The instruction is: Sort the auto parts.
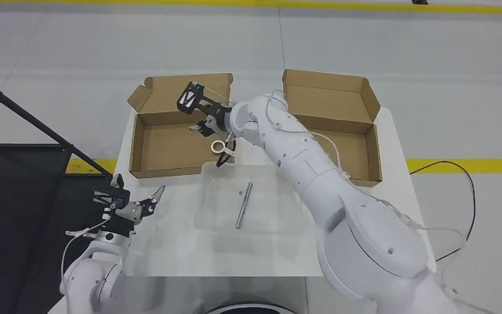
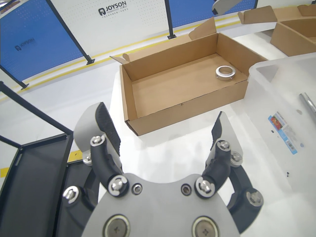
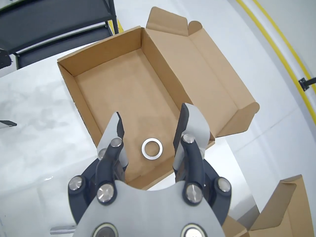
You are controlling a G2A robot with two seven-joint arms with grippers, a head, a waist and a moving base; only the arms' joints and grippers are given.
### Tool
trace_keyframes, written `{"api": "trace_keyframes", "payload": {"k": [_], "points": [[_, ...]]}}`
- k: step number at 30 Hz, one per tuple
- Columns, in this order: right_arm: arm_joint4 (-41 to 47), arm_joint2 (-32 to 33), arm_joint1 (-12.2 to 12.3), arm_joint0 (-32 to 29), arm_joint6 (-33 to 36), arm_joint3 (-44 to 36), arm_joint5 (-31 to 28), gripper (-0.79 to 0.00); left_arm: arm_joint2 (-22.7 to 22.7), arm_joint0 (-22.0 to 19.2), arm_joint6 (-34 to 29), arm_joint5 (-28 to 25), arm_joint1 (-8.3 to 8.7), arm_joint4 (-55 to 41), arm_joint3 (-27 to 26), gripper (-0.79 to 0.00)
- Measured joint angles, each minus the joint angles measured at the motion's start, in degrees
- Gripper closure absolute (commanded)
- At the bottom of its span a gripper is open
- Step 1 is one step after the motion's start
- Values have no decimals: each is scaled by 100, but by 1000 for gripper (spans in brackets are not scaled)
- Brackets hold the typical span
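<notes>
A silver metal ring [image 1: 216,147] [image 2: 225,73] [image 3: 152,148] lies flat on the floor of the left cardboard box [image 1: 161,151] [image 2: 172,87] [image 3: 118,82], near its corner by the tray. My right gripper [image 1: 223,151] [image 3: 151,114] hangs open well above the ring, which shows between its fingers without touching them. A metal rod [image 1: 244,205] [image 2: 308,102] lies in the clear plastic tray [image 1: 210,206] [image 2: 271,94]. My left gripper [image 1: 149,200] [image 2: 160,112] is open with nothing in it, high over the table's front left, beside the tray.
A second open cardboard box [image 1: 369,157] [image 2: 293,43] [image 3: 284,210] stands at the back right. A black rack [image 1: 39,196] [image 3: 49,25] stands off the table's left edge. Bare white table [image 1: 172,235] lies in front of the left box.
</notes>
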Motion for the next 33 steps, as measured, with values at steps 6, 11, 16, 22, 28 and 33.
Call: {"api": "trace_keyframes", "payload": {"k": [6, 11, 16, 22, 28, 33], "points": [[-344, 16, 332, -34, -1109, 123, -643, -489, -292, -145, -275, -858, 49, -429, -225, -785], [-746, -20, 623, -103, -1995, 29, -982, -736, -419, -312, -682, -1418, 87, -701, -383, -785], [-1173, -39, 968, -226, -2770, -101, -1174, -785, -330, -483, -1012, -1770, 115, -626, -550, -785], [-1237, -35, 1034, -252, -2906, -152, -1174, -785, -284, -512, -1052, -1805, 118, -554, -571, -785], [-1236, -36, 1033, -251, -2906, -152, -1174, -785, -284, -512, -1051, -1804, 118, -555, -571, -785], [-1236, -36, 1034, -251, -2906, -152, -1174, -785, -284, -512, -1051, -1804, 118, -555, -571, -785]]}}
